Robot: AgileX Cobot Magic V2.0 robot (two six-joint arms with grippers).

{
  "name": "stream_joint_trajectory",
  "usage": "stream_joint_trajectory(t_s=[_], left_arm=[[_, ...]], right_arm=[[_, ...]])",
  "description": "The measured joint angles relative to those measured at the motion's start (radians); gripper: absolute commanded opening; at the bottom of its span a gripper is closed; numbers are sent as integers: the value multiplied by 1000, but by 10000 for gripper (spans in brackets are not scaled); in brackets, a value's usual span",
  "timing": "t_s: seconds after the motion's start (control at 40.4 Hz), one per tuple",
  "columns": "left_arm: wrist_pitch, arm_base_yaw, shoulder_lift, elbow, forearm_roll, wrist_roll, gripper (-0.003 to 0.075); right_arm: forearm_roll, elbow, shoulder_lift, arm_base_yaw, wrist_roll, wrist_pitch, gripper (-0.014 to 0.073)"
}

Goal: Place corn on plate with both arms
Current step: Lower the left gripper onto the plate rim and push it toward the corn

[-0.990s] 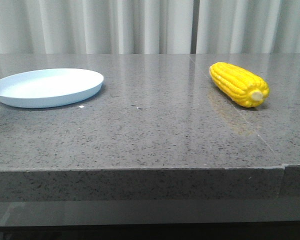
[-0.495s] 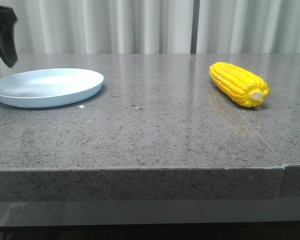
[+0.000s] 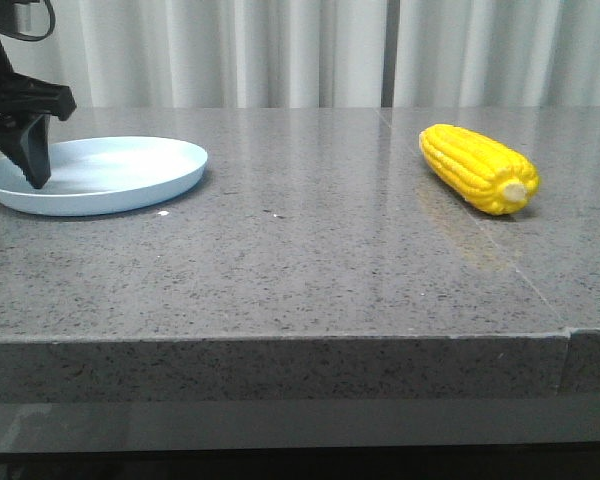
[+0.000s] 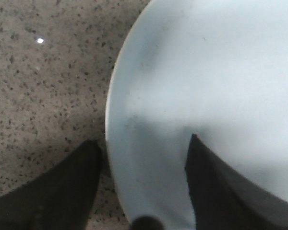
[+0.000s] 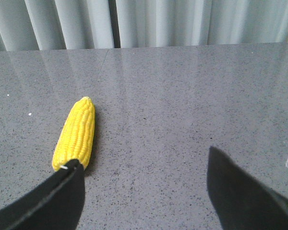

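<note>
The yellow corn (image 3: 477,168) lies on the grey stone table at the right, its pale stub end toward me. The pale blue plate (image 3: 110,178) sits at the left and is empty. My left gripper (image 3: 10,165) is open and low over the plate's left edge. In the left wrist view, the left gripper (image 4: 141,148) straddles the plate's rim (image 4: 116,96), one finger over the table and one over the plate. My right gripper (image 5: 144,160) is open and empty. It is out of the front view. The corn (image 5: 77,130) lies just ahead of its one fingertip.
The grey speckled table (image 3: 310,260) has its front edge near me, with a seam (image 3: 570,335) at the right. White curtains (image 3: 300,50) hang behind the table's far edge.
My left arm has come into the front view from the upper left and dropped down to the plate's left rim. The corn and the plate have not moved.
</note>
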Motion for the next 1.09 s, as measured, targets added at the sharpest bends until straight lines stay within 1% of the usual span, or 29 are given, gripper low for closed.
stream_joint_trajectory(t_s=[0.124, 0.148, 0.371, 0.52, 0.668, 0.915, 1.089], left_arm=[[0, 0, 0, -2, -2, 0, -6], [0, 0, 0, -2, -2, 0, -18], [-12, 0, 0, -7, -43, -5, -20], [2, -6, -4, -43, -133, 45, -20], [21, -54, -11, -95, -242, 81, -20], [21, -157, 17, -124, -324, 96, -20], [8, -177, 73, -124, -363, 102, -18]], right_arm=[[0, 0, 0, 0, 0, 0, 560], [0, 0, 0, 0, 0, 0, 560], [0, 0, 0, 0, 0, 0, 560], [0, 0, 0, 0, 0, 0, 561], [0, 0, 0, 0, 0, 0, 561], [0, 0, 0, 0, 0, 0, 561], [0, 0, 0, 0, 0, 0, 561]])
